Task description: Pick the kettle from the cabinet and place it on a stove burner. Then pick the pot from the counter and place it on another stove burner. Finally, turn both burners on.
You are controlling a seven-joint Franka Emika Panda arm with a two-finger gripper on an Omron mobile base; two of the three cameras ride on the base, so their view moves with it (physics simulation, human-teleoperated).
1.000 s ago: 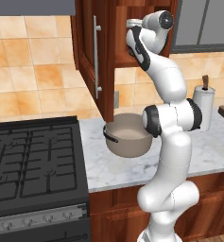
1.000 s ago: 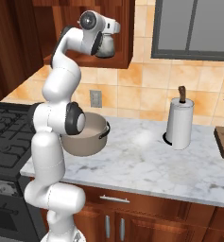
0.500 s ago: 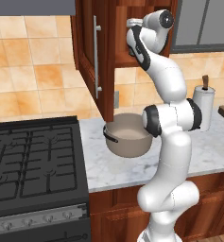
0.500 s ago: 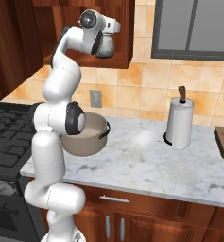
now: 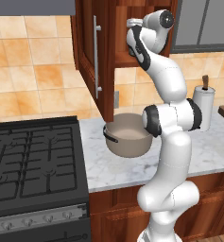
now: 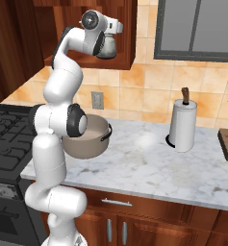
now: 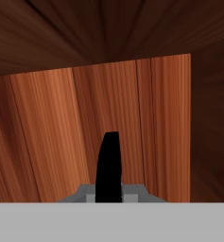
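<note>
The cabinet (image 5: 92, 28) hangs open, its door with the silver bar handle (image 5: 97, 61) swung out to the left. My gripper (image 5: 133, 37) reaches high into it and is shut. The kettle (image 6: 107, 47) shows as a grey rounded body just under the hand. Its thin black handle (image 7: 108, 160) rises between my fingertips against the cabinet's wooden back wall. The pot (image 5: 127, 139) (image 6: 89, 141) stands on the marble counter (image 5: 212, 146) (image 6: 149, 168), right behind my arm's lower joints. The black stove (image 5: 33, 160) lies left of the counter.
A white paper-towel roll (image 5: 203, 108) (image 6: 183, 125) stands on the counter to the right. A grey-framed window sits above it. Small silver knobs (image 5: 35, 220) line the stove's front. The open door juts out over the counter's left end.
The jaws have drawn shut. The arm keeps its pose at the cabinet, and the pot and the rest have not moved.
</note>
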